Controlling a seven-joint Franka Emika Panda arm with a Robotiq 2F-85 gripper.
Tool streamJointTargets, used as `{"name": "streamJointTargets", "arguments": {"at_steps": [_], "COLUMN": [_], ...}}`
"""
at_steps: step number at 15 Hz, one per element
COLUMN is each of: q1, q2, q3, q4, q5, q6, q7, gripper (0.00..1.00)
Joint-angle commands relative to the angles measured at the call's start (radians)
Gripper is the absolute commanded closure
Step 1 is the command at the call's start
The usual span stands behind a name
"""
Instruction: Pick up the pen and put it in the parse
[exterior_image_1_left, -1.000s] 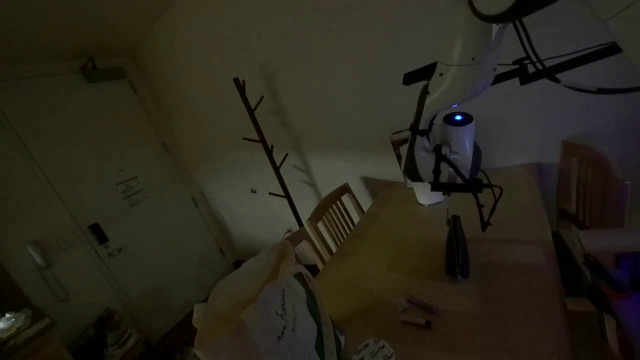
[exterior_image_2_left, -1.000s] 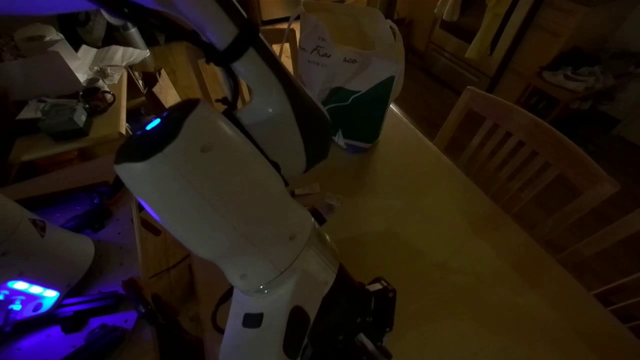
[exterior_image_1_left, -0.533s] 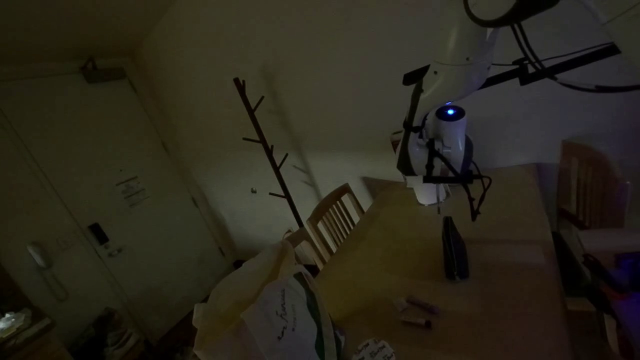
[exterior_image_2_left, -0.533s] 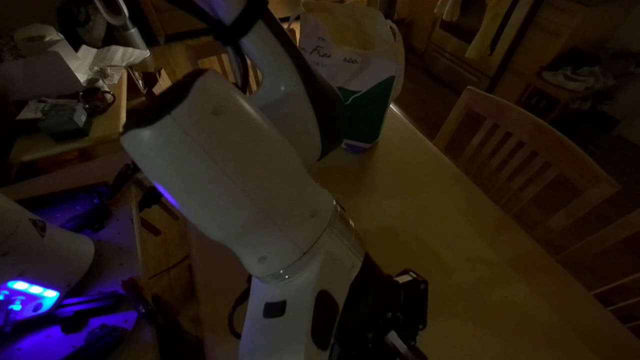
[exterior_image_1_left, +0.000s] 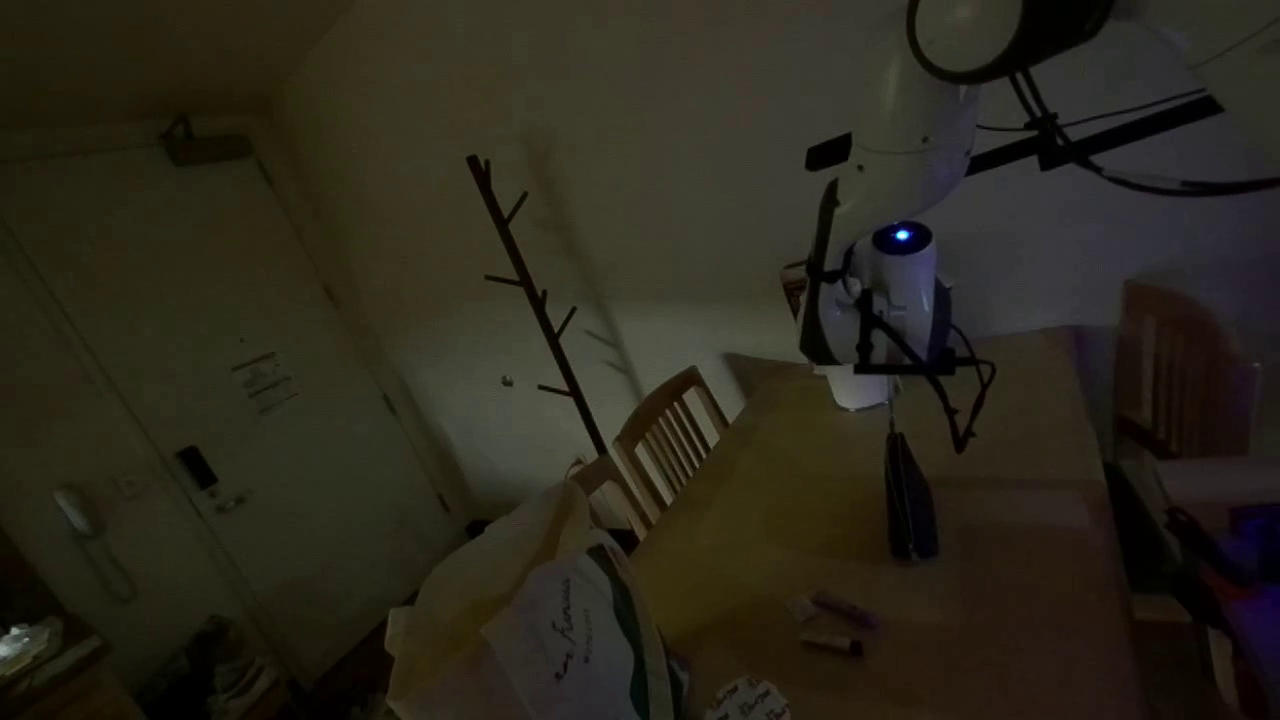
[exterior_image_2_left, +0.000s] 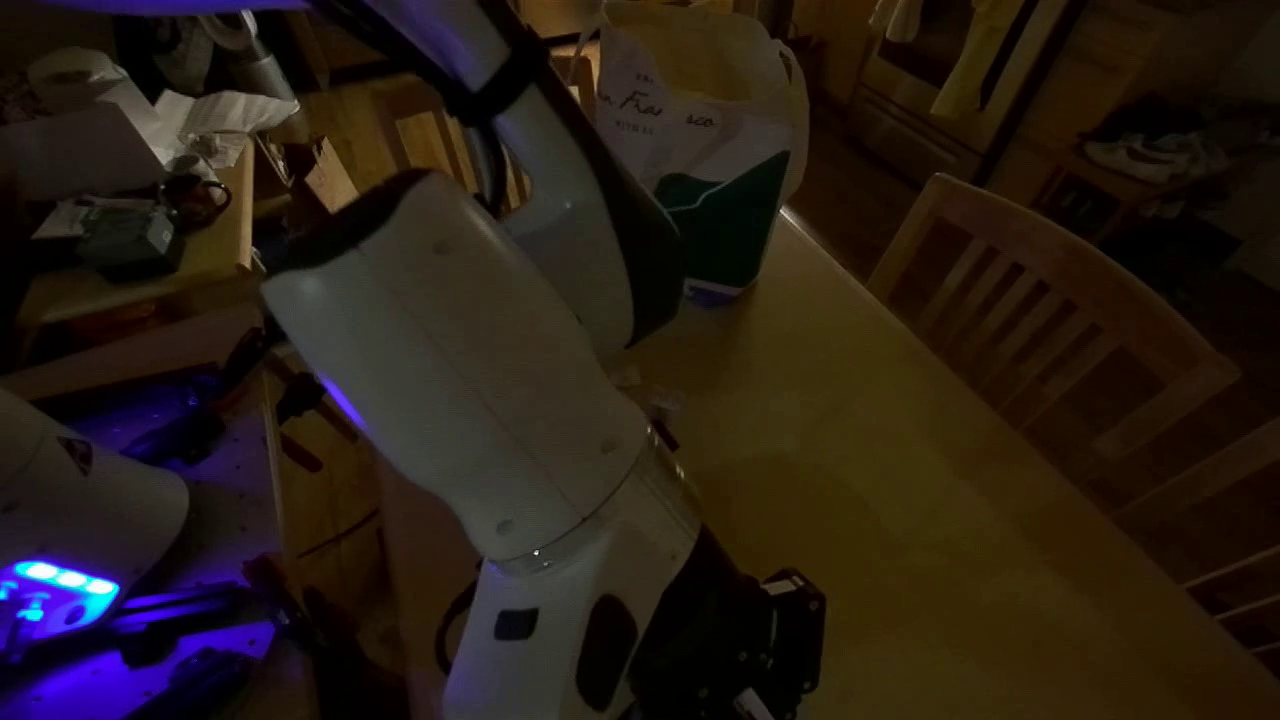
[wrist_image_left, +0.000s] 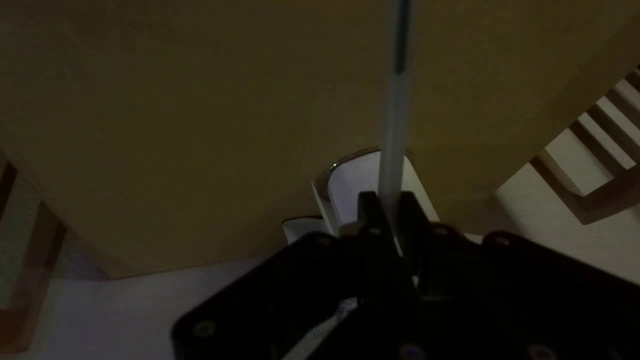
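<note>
Plain, dim wall behind smooth wooden table; slatted wooden chair at left. Gripper pinches slim, straight, translucent pen above table. Dark, narrow, wedge-shaped pouch stands right of printed bag.

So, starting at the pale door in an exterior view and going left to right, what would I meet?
In an exterior view: pale door, dark coat stand, slatted wooden chair, small dark-tipped stick, black pouch, another wooden chair.
</note>
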Motion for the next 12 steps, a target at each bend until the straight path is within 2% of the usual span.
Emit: {"name": "streamJointTargets", "arguments": {"at_steps": [1, 10, 12], "q1": [0.050, 0.080, 0.079], "q2": [0.026, 0.048, 0.033], "q3": [-0.030, -0.043, -0.043], "q4": [-0.019, -0.036, -0.060], "q5": [0.034, 0.030, 0.040], "q6": [0.000, 0.000, -0.069], "q7": [0.035, 0.064, 0.043], "gripper": [0.97, 0.97, 0.97]}}
